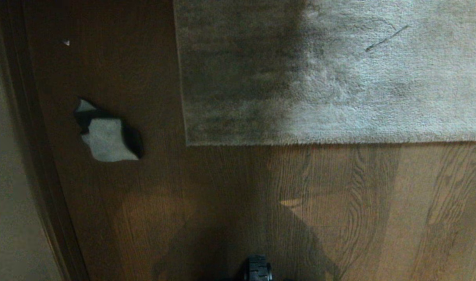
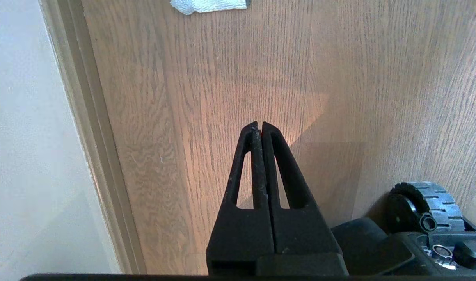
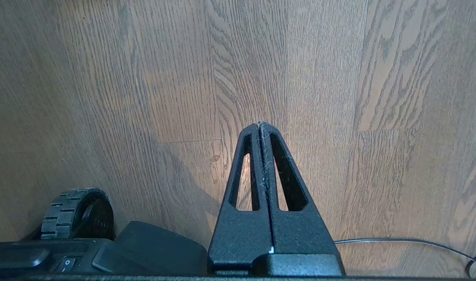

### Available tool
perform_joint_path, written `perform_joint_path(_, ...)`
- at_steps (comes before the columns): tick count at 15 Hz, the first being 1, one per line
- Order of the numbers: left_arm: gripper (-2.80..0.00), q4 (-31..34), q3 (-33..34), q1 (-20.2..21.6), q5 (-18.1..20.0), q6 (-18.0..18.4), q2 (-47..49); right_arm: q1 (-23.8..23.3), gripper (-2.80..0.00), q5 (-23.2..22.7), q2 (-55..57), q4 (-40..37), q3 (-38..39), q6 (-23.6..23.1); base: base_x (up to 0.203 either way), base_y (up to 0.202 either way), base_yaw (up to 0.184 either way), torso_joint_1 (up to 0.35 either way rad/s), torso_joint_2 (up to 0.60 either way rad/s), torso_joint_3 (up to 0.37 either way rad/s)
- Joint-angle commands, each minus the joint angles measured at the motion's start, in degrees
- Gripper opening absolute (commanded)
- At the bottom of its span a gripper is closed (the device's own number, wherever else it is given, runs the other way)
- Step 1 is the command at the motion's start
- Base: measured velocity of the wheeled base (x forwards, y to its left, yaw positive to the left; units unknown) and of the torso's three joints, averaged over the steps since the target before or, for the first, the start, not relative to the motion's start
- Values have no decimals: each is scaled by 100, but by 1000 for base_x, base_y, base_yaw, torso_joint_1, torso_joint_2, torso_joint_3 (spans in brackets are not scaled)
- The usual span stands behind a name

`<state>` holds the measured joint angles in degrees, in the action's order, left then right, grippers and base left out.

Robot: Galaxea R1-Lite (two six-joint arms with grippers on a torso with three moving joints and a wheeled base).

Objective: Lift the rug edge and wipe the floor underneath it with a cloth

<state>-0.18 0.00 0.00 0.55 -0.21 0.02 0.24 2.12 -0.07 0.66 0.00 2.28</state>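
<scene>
While both arms hang parked low by the wheeled base, the left claw [image 2: 260, 125] and right claw [image 3: 260, 125] are each pressed fully closed, holding nothing, above the floor [image 1: 230, 203]. Far ahead, the rug edge [image 1: 331, 141] lies flat on the planks, its corner at centre. A crumpled grey-white cloth [image 1: 107, 138] rests left of it, apart, near the baseboard [image 1: 35, 156].

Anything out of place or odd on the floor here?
Mainly a crumpled pale grey cloth lying loose on the brown wood-grain floor, left of the light grey-beige rug's corner. The rug lies flat.
</scene>
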Motion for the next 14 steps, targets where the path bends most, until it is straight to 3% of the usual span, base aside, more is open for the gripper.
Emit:
perform_joint_path(1, -280, 1, 0, 0, -2, 12, -2, 2, -280, -1, 7, 4, 0, 1, 0, 0, 0, 0, 0, 0)
perform_joint_path(14, -280, 9, 0, 0, -11, 30, -2, 2, -280, -1, 7, 4, 0, 1, 0, 0, 0, 0, 0, 0)
